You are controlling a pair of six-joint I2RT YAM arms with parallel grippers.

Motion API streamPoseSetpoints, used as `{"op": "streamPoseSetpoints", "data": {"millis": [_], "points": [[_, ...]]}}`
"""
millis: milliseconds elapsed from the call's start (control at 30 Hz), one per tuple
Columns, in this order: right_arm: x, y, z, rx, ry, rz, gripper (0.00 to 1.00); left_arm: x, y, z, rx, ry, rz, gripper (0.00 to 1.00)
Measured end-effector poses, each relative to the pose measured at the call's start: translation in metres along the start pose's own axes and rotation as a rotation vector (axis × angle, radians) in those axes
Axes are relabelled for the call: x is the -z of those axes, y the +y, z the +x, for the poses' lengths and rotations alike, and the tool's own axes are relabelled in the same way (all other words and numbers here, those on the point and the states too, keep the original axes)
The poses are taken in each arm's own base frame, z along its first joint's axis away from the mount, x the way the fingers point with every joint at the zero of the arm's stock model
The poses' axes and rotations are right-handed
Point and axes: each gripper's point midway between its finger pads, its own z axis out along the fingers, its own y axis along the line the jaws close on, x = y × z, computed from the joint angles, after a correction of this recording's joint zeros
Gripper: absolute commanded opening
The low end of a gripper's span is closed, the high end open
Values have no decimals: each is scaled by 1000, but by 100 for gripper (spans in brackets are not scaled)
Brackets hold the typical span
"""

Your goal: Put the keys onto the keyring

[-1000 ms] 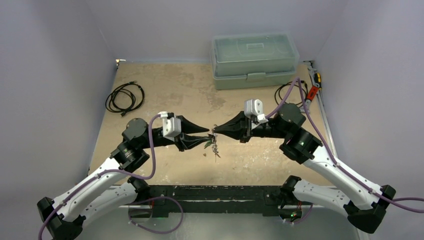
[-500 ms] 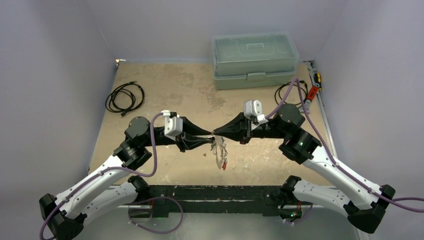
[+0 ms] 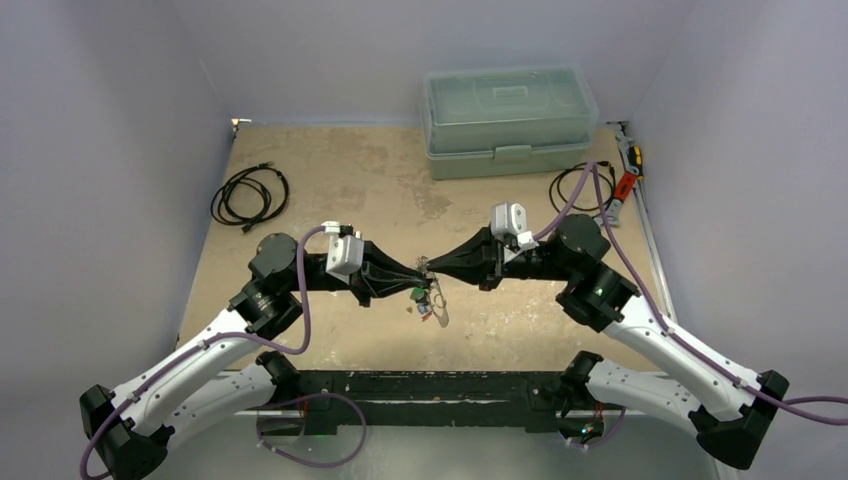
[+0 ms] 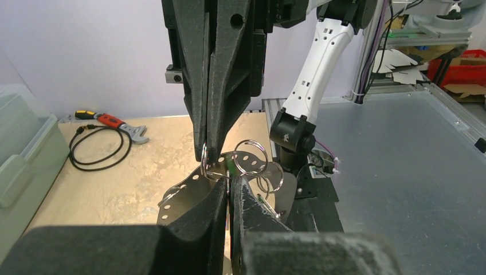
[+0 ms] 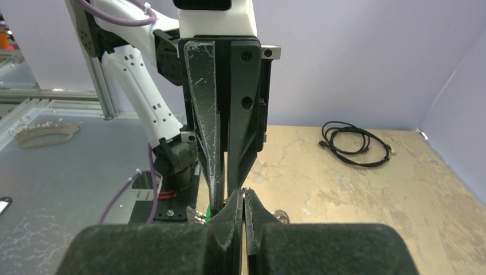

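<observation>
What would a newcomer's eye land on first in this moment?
The left hand and right hand meet tip to tip above the middle of the table. The left pinches the keys, the right the keyring, and the bunch dangles between them. Behind, a clear lidded box sits at the far edge.

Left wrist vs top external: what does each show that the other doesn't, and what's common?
Only left wrist: the key bunch resolves into separate split rings and a perforated strip. The right gripper and left gripper meet tip to tip, both shut on the bunch.
Only top external: both arms whole, the left cable, the full table.
Both: box, wrench, right cable.
</observation>
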Motion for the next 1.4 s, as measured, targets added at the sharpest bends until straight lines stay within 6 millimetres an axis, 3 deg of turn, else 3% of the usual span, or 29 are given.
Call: {"op": "streamPoseSetpoints", "data": {"millis": [567, 600, 767, 833, 1233, 1400], "points": [[-10, 2, -7, -77, -200, -21, 0, 0, 2, 0, -8, -1, -9, 0], [-11, 2, -7, -80, -204, -23, 0, 0, 2, 0, -10, -1, -8, 3], [-11, 3, -10, -82, -216, -27, 0, 2, 7, 3, -27, 11, -39, 40], [-11, 5, -13, -77, -224, -31, 0, 4, 11, 4, -29, 20, -72, 45], [-7, 10, -21, -61, -243, -38, 0, 18, 22, -25, -96, -59, -211, 38], [-7, 9, -20, -64, -239, -35, 0, 19, 19, -28, -116, -63, -201, 41]]}}
